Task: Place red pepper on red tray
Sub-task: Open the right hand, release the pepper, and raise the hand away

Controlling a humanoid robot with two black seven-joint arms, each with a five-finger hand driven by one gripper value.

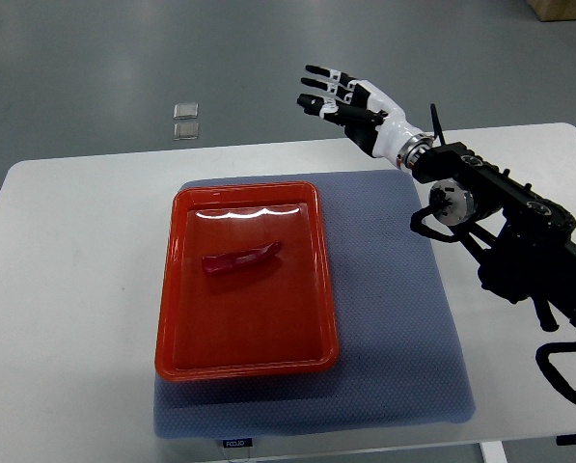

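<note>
The red tray (249, 362) is the landmark here. To its left, the white desk (66, 289) lies bare, and no left arm shows anywhere in the top view. Beyond the tray's far left corner, off the desk, two small clear squares (185, 121) sit on the grey floor (95, 68), well out of play.

The tray rests on a blue-grey mat (394, 318), and the red pepper (241, 259) lies inside it, a little toward the tray's far half, flat on the tray floor with its tip pointing right. Judged from this, the placing looks done.

To the right of the tray and beyond its far right corner, the right hand (350, 99) hangs in the air past the desk's far edge, well apart from both tray and pepper. Its fingers (318, 87) are spread and extended, holding nothing.

The remaining risk is small and lies with the arm. If the forearm and its dark housing, which sit over the mat's right side, swing left or drop on the way to rest, they could catch the tray's right rim, sliding it on the mat or jolting the pepper. A cable loop near the arm could also snag the mat's edge.
</note>
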